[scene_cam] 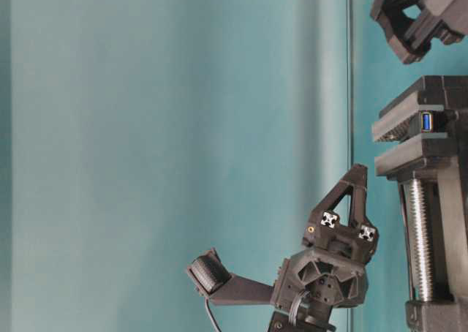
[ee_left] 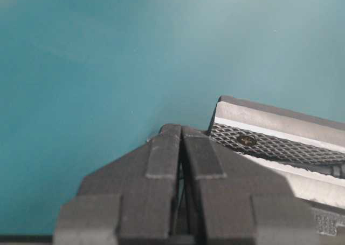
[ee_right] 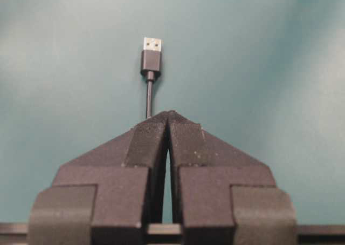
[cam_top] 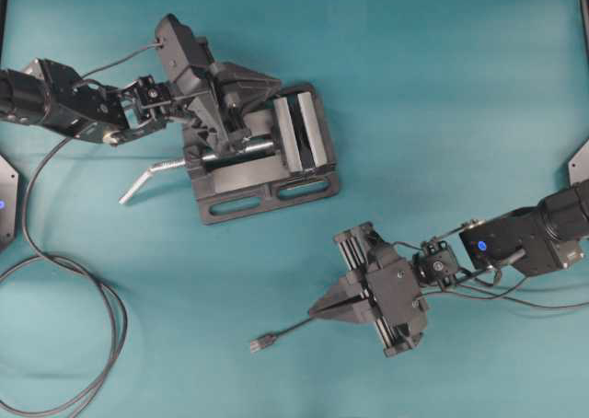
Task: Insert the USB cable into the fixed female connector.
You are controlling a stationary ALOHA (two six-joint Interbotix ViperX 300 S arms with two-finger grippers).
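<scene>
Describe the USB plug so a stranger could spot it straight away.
Start at the black vise in the upper middle of the teal table, then drop to the right gripper low in the overhead view. A thin black cable runs from under its tip to the USB plug: a small black rectangle with a short metal tip, far thinner than the looping cable at left.

— What sort of place is this?

— A robotics lab bench, by the look of it: a bare teal table (cam_top: 442, 87) with a black metal vise (cam_top: 267, 151) bolted down as a fixture.

— Anything else?

— Two black robot arms flank the vise (one at its left, one below-right), and a long dark cable (cam_top: 69, 280) loops left of it.
</scene>
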